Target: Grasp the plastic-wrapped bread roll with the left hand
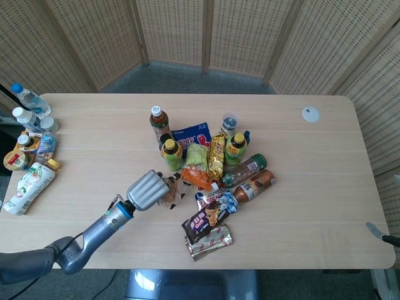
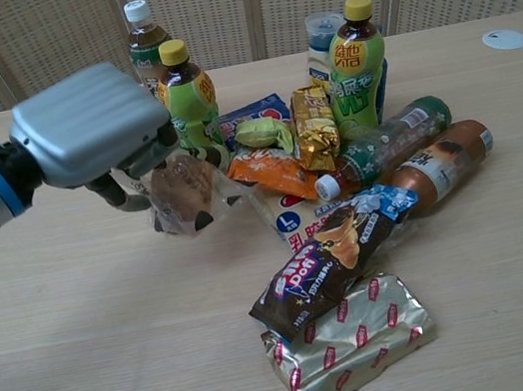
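Clear plastic wrap enclosed the bread roll (image 2: 183, 191), which I saw held in my left hand (image 2: 92, 124), fingers curled around its upper part. In the chest view the roll hung below the hand, clear of the counter (image 2: 89, 368), just left of the snack pile. In the head view the left hand (image 1: 146, 189) sat at the pile's left edge with the roll (image 1: 169, 191) protruding toward the yellow-capped green bottle (image 1: 170, 154). Near the roll lay an orange snack bag (image 2: 273, 175). Further right and nearer the camera lay a brown chocolate packet (image 2: 320, 266) and a silver foil pack (image 2: 351, 342). I could not see the right hand in the chest view.
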Motion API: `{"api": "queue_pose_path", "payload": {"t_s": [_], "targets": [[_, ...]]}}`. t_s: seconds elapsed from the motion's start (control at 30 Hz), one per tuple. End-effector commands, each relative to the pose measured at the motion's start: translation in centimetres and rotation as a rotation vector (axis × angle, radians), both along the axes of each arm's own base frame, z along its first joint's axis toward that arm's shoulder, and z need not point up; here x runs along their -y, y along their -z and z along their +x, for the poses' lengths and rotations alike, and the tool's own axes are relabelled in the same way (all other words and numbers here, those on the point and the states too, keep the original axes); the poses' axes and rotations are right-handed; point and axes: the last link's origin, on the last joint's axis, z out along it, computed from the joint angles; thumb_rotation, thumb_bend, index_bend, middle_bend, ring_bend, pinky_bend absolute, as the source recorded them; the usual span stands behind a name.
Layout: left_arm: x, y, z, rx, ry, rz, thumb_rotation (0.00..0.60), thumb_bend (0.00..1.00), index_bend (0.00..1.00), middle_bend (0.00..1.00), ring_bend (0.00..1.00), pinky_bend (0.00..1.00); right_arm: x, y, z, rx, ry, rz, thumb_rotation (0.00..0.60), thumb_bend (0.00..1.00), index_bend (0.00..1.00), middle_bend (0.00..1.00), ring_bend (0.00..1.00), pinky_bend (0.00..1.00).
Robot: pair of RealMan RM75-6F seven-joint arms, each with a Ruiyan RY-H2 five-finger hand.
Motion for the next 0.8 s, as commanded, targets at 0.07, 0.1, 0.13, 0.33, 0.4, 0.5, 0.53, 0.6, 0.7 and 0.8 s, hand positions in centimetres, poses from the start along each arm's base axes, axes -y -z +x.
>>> {"api": "queue_pose_path", "payload": {"t_s": [0.07,0.1,0.13,0.33,0.4,0.5,0.53,0.6,0.7,0.8], "targets": [[0.3,-3.4,1.7,0.058,0.034,0.035,0.6,0.0,0.81,0.88,0.72,0.9,0.0,0.1,0.1,-0.002,-0.001,0.0,0.589,0.0,0.0,0.0,0.0,0.0],[0.4,-4.2,2.2,0.071,0.041,0.041,0.6,0.0,0.81,0.88,0.72,0.9,0.0,0.1,0.1,-0.001,-0.002,0.001,0.59,0.0,0.0,0.0,0.0,0.0],[0.5,-4.7,2.5,0.078,0.05,0.048,0.6,0.0,0.81,0.88,0.72,0.9,0.0,0.1,0.1,-0.001,-0.002,0.001,0.59,0.0,0.0,0.0,0.0,0.0],[1.2,-8.4,4.7,0.12,0.086,0.083,0.6,0.0,0.81,0.87,0.72,0.9,-0.1,0.0,0.3,0.0,-0.009,-0.001,0.584,0.0,0.0,0.0,0.0,0.0],[1.5,-9.5,5.4,0.137,0.096,0.092,0.6,0.0,0.81,0.87,0.72,0.9,-0.2,0.0,0.4,0.001,-0.012,-0.003,0.586,0.0,0.0,0.0,0.0,0.0],[1.8,-11.1,6.3,0.157,0.109,0.114,0.6,0.0,0.81,0.87,0.72,0.9,-0.2,-0.1,0.5,0.003,-0.016,-0.005,0.587,0.0,0.0,0.0,0.0,0.0],[1.9,-11.6,6.5,0.162,0.111,0.121,0.6,0.0,0.81,0.87,0.72,0.9,-0.2,-0.1,0.5,0.004,-0.016,-0.005,0.587,0.0,0.0,0.0,0.0,0.0],[2.0,-12.6,7.0,0.171,0.117,0.138,0.6,0.0,0.81,0.87,0.72,0.9,-0.3,-0.1,0.5,0.005,-0.018,-0.006,0.586,0.0,0.0,0.0,0.0,0.0],[2.1,-13.8,7.4,0.179,0.127,0.164,0.6,0.0,0.81,0.87,0.72,0.9,-0.3,-0.2,0.6,0.007,-0.02,-0.008,0.586,0.0,0.0,0.0,0.0,0.0],[2.2,-14.7,7.6,0.181,0.129,0.179,0.6,0.0,0.81,0.87,0.72,0.9,-0.3,-0.2,0.6,0.008,-0.02,-0.009,0.587,0.0,0.0,0.0,0.0,0.0]]}}
